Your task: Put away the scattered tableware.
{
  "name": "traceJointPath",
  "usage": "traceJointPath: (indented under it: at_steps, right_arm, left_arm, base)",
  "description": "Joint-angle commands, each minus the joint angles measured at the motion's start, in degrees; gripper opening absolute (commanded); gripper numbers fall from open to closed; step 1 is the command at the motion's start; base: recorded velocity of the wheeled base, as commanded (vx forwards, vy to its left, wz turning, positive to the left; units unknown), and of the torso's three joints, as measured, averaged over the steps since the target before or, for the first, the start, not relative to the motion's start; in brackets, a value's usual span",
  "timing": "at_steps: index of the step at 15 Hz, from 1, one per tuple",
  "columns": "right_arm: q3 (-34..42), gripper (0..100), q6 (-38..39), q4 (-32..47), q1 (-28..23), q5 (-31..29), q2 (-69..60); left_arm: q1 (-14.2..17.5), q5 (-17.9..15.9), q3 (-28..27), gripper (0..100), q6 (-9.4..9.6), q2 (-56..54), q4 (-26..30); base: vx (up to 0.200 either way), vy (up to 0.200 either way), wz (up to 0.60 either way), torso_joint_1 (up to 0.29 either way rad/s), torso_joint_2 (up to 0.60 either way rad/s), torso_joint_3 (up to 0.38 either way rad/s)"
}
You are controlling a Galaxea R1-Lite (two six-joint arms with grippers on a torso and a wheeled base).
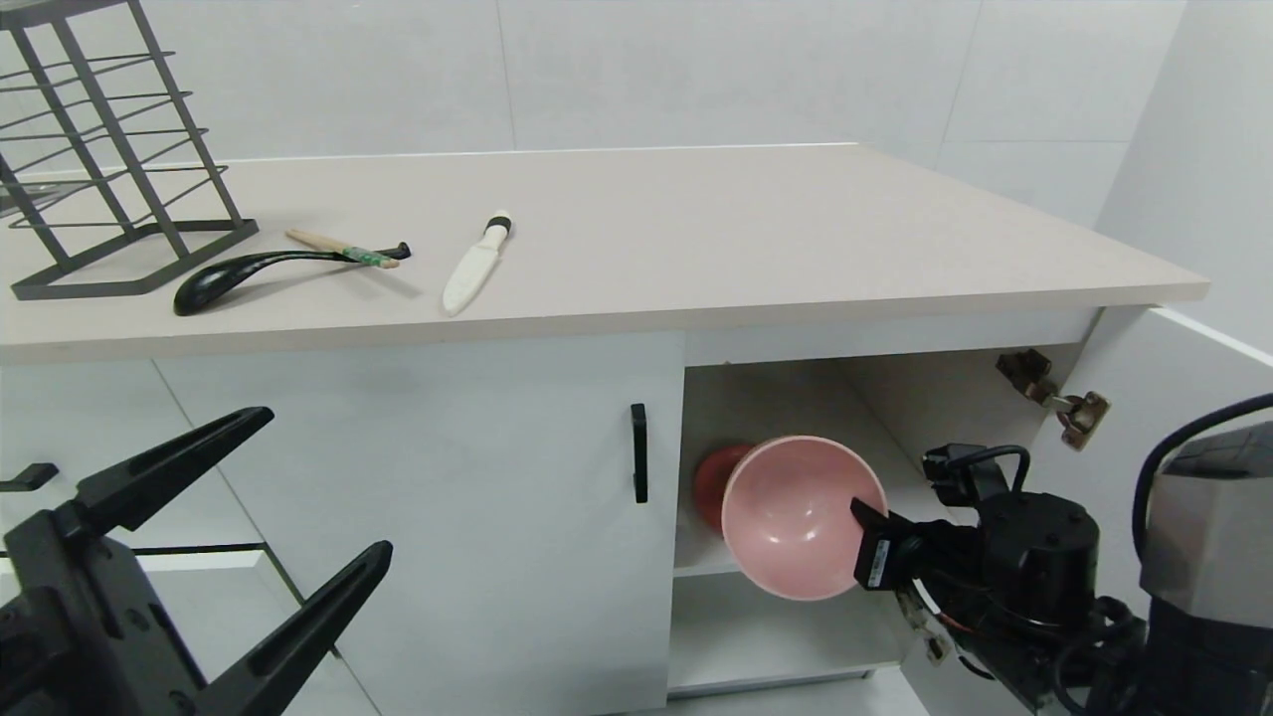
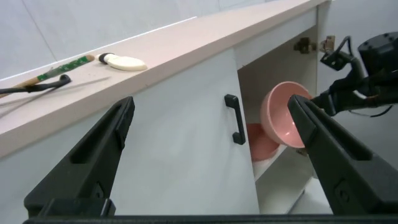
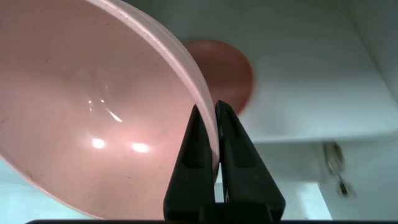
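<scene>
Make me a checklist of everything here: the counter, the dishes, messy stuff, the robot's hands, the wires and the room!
Surface: beige counter, flat, no spills seen.
Job's things: black ladle, wooden stick with a green band crossing the ladle's handle, and white knife lie on the counter. The pink bowl is tilted on edge at the open cupboard, and the red bowl sits on the shelf behind it.
Clutter: nothing seen.
Hands: right hand shut on the pink bowl's rim; left hand open and empty, before the closed door.
Cables: black cables loop by the right arm, clear of the bowl.
Surroundings: wire rack at the counter's left end; white wall behind.
</scene>
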Motion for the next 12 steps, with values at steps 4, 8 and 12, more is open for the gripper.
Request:
traceJointPath:
  at_steps: [4,8,12]
  right_arm:
    - [-6.8,0,-3.5,0.0,-5.0,8.3,6.0]
    - [-11.4,0,-6.1,0.0,-9.2,12.8,10.9]
    - [-15.3,0,-7.8,0.0,-10.6,15.7,14.5]
  left_arm:
    - [0.2,0.0,0.1,100,0.01,-0.1,1.3]
    - [0.2,0.0,0.4,100,0.01,0.4,1.5]
    - [0.2,0.0,0.4,100,-0.08,1.0,3.3]
  base:
    - [0.000,0.000,0.00,0.000,0.00,0.000]
    - [0.000,0.000,0.00,0.000,0.00,0.000]
    - [0.000,0.000,0.00,0.000,0.00,0.000]
